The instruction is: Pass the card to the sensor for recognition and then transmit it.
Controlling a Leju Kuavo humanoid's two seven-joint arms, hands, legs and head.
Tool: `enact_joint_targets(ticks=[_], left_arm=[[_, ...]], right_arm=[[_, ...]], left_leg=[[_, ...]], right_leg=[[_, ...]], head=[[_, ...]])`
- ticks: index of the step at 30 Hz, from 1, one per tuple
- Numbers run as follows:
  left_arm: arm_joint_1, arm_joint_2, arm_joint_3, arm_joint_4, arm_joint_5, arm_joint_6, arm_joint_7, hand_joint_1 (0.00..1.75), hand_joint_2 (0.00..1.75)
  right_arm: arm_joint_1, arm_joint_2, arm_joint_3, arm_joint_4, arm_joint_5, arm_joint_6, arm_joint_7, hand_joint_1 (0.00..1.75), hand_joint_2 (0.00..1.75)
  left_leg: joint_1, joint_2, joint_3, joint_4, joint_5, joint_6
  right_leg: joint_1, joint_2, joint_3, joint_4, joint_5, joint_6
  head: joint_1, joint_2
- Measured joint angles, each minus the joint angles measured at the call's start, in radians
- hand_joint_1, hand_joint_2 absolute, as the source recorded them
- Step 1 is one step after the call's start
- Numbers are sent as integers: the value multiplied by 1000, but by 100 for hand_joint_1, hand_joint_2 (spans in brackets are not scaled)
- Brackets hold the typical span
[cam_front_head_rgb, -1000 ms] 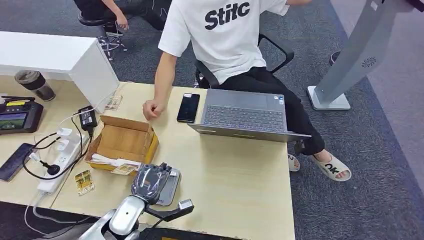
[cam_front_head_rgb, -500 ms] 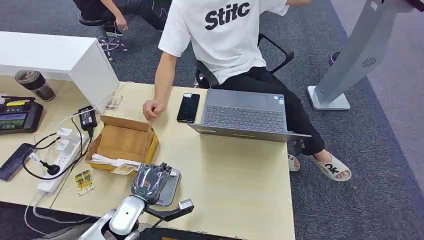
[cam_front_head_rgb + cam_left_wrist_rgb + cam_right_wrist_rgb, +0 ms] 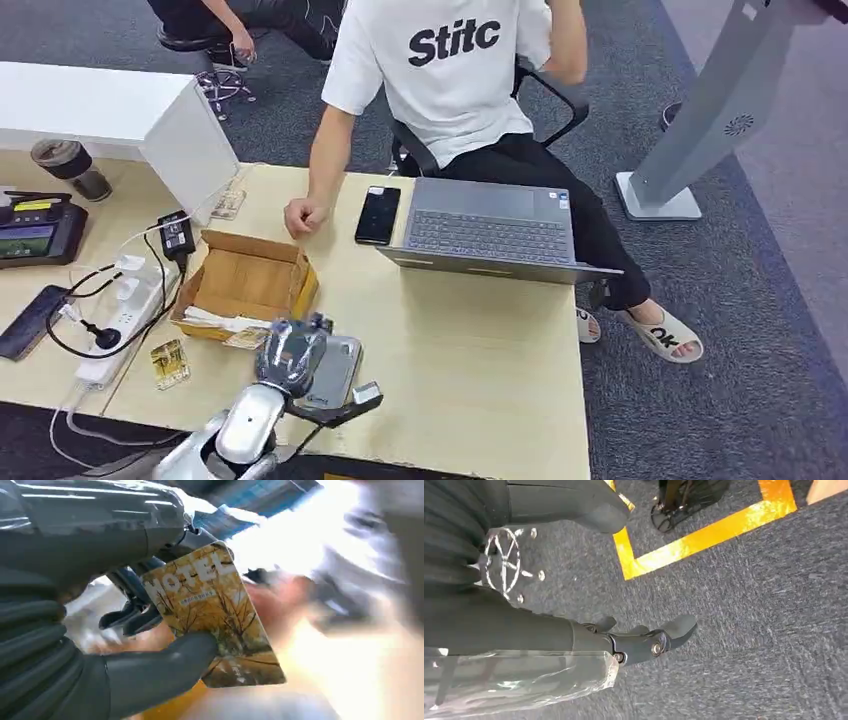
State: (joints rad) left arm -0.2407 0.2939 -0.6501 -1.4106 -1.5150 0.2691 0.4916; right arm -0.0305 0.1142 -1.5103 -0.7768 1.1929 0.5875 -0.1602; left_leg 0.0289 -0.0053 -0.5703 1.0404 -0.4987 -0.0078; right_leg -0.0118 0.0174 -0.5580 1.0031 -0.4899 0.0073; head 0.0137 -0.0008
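Left hand (image 3: 291, 357) holds the card (image 3: 215, 615) pinched between its thick thumb and darker fingers (image 3: 131, 617); the left wrist view shows the card's yellow face with autumn trees and the word HOTEL, tilted, with the thumb pressed on its lower part. From the head view the hand hangs over the grey sensor (image 3: 335, 368), a flat pad lying on the tabletop (image 3: 470, 370) near its front edge; whether the card touches the sensor cannot be told, since the hand covers it.

Right hand (image 3: 644, 640) hangs down over grey carpet (image 3: 749, 630) beside a yellow floor line (image 3: 704, 537). Its fingers are loosely curved and apart, with nothing in them.

Just behind the sensor stands an open cardboard box (image 3: 247, 282), and two small yellow cards (image 3: 168, 363) lie on the tabletop left of the hand. Farther left are a white power strip (image 3: 120, 320) with black cables, a black phone (image 3: 33, 322) and a controller with a screen (image 3: 38, 232). Across the tabletop a person in a white shirt (image 3: 450, 70) sits on a chair, one fist (image 3: 303, 216) resting on the tabletop. Beside that fist lies another dark phone (image 3: 378, 214), and next to it an open laptop (image 3: 495, 232) reaches over the far edge.
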Motion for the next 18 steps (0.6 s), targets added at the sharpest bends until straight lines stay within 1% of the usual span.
enact_joint_targets(ticks=[1, 2, 3, 4, 5, 6, 11, 18], left_arm=[[-62, 20, 19, -6, 6, -12, 2, 175, 175], [-113, 35, 61, -9, 0, -24, -43, 175, 175], [-149, 39, 105, -11, -15, -28, -112, 175, 175], [-170, 42, 133, -15, -32, -28, -163, 175, 175], [-181, 42, 162, -22, -44, -26, -191, 175, 175], [-183, 41, 179, -25, -47, -21, -188, 175, 175], [-183, 47, 213, -29, -54, -13, -172, 175, 175], [-183, 51, 236, -29, -55, -12, -172, 175, 175]], right_arm=[[-2, -13, 5, 14, 0, 0, -5, 0, 175], [-3, -25, 8, 30, 0, 0, -11, 0, 175], [-3, -34, 11, 45, -1, 0, -14, 0, 175], [-4, -40, 13, 57, -2, 0, -14, 0, 175], [-4, -47, 15, 70, -2, 0, -14, 0, 175], [-4, -52, 16, 78, -2, 0, -14, 0, 175], [-4, -63, 22, 106, -2, 0, -14, 0, 175], [-5, -71, 30, 118, -2, 0, -14, 0, 175]], left_leg=[[0, -2, -3, 0, 2, -1], [-1, -2, -2, -1, 3, -2], [-1, -2, -2, -1, 3, -2], [-1, -2, 0, -1, 3, -2], [-1, -1, 0, -1, 3, -2], [-1, -1, 0, -1, 3, -2], [-1, 0, -2, -1, 3, -2], [-1, -1, -2, -1, 3, -2]], right_leg=[[0, -2, -2, 0, 2, 0], [0, -2, -2, 0, 2, -1], [0, -2, -1, 1, 2, -1], [0, -2, -1, 1, 3, -1], [0, -1, -1, 1, 3, -1], [0, -1, -1, 1, 3, -1], [0, 0, -3, 1, 3, 0], [0, 0, -3, 1, 3, 0]], head=[[0, 0], [-1, 0], [-4, 0], [-2, 0], [-3, 0], [-2, 0], [-2, 0], [-2, 0]])
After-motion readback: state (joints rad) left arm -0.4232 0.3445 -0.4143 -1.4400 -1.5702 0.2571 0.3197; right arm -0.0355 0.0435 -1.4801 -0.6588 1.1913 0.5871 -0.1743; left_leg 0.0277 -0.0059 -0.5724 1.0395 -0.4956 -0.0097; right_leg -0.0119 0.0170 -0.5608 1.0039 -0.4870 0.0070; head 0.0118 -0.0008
